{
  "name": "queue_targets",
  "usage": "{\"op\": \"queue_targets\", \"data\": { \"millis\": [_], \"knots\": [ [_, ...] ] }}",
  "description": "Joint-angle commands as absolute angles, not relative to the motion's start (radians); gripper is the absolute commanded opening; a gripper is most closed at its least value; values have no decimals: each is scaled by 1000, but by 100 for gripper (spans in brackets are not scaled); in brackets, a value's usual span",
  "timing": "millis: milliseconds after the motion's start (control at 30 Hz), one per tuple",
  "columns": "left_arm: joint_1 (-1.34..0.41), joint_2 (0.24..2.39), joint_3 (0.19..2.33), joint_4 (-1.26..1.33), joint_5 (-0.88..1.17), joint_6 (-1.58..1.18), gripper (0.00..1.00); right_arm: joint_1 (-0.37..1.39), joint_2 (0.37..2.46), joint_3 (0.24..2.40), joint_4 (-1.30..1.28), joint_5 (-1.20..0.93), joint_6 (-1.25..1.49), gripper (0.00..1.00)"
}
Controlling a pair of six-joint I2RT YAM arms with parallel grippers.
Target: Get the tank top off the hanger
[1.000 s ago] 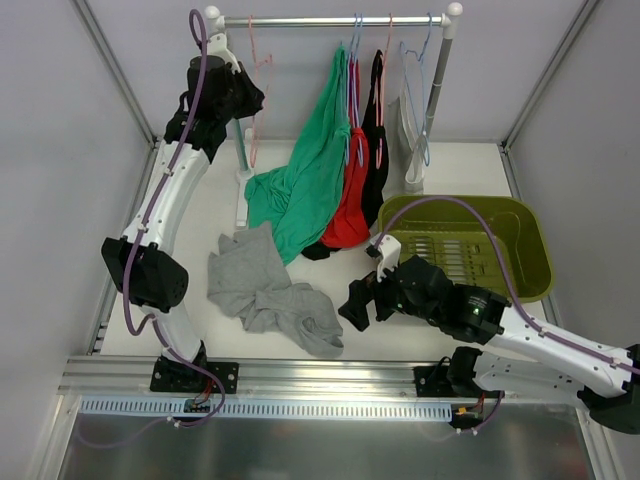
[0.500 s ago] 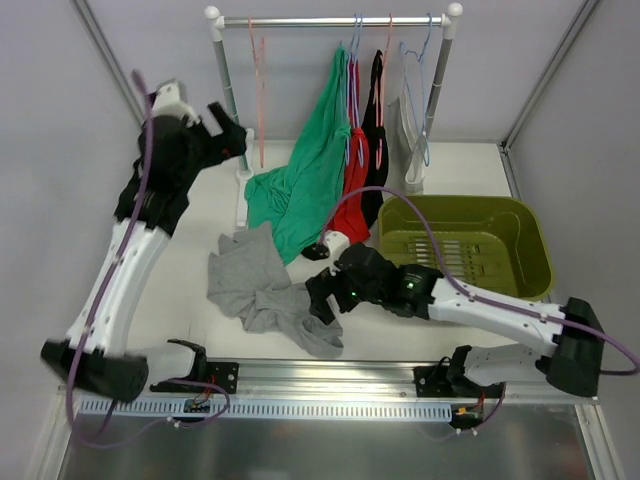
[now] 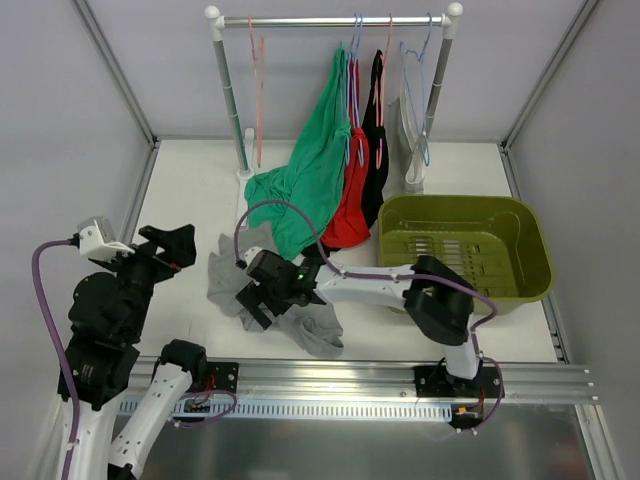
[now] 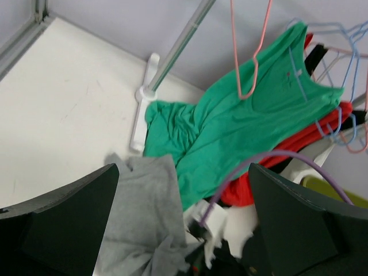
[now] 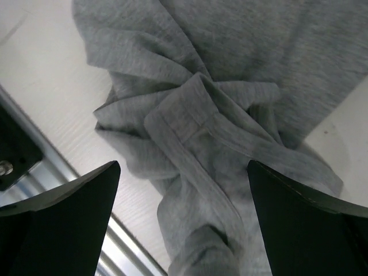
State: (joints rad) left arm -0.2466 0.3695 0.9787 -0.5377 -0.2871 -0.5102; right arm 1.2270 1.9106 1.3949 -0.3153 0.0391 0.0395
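A grey tank top (image 3: 262,275) lies crumpled on the white table, off any hanger. An empty pink hanger (image 3: 258,85) hangs on the rail at the left. My right gripper (image 3: 251,302) hovers open just over the grey cloth's near left part. In the right wrist view the gripper (image 5: 184,230) has wide jaws, with folds of the grey tank top (image 5: 207,132) below them and nothing gripped. My left gripper (image 3: 177,250) stands open and empty at the table's left, well away from the rack. Its wrist view shows the grey tank top (image 4: 138,213) and the pink hanger (image 4: 250,52) ahead.
Green (image 3: 315,175), red (image 3: 350,205) and black (image 3: 376,140) tank tops hang on the rail (image 3: 330,20), with a pale grey top on a blue hanger (image 3: 420,100) to their right. An olive basket (image 3: 470,212) stands at the right. A metal rail (image 3: 330,375) borders the near edge.
My left gripper opened at the pink hanger and the arm swung back down to the near left. My right arm reached left until its gripper was over the grey tank top.
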Motion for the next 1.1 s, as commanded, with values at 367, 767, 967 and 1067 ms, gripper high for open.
{"op": "queue_targets", "data": {
  "millis": [367, 767, 967, 1067],
  "knots": [
    [-238, 140, 893, -815, -280, -360, 99, 1258, 2016, 1485, -440, 232, -28, 0],
    [-239, 15, 834, -793, -336, -388, 99, 1264, 1407, 1523, -475, 431, -192, 0],
    [-239, 25, 834, -790, -330, -387, 99, 1220, 1203, 1673, -584, 682, -322, 0],
    [-239, 20, 833, -787, -328, -387, 99, 1152, 1114, 1698, -629, 752, -341, 0]
  ]
}}
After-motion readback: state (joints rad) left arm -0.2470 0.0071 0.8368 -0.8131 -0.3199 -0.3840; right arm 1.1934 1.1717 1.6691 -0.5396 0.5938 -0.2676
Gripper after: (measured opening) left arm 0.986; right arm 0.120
